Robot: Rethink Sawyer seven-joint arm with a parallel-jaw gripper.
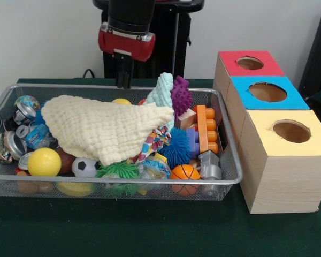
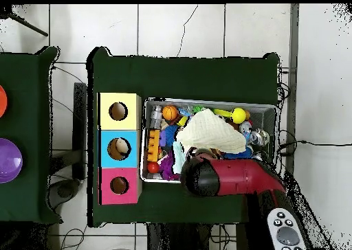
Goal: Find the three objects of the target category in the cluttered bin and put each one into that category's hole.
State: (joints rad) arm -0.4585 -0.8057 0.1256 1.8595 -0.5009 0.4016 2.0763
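Toys fill the wire bin [image 1: 227, 179], half hidden under a big cream cloth [image 1: 104, 128]. Above the bin's back edge hangs the gripper [image 1: 123, 80], closed.

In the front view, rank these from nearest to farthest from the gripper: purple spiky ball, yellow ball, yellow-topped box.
Measured across the front view from the gripper:
1. Purple spiky ball, just to its right at the bin's back.
2. Yellow ball, lower left, at the bin's front.
3. Yellow-topped box, far right, outside the bin.
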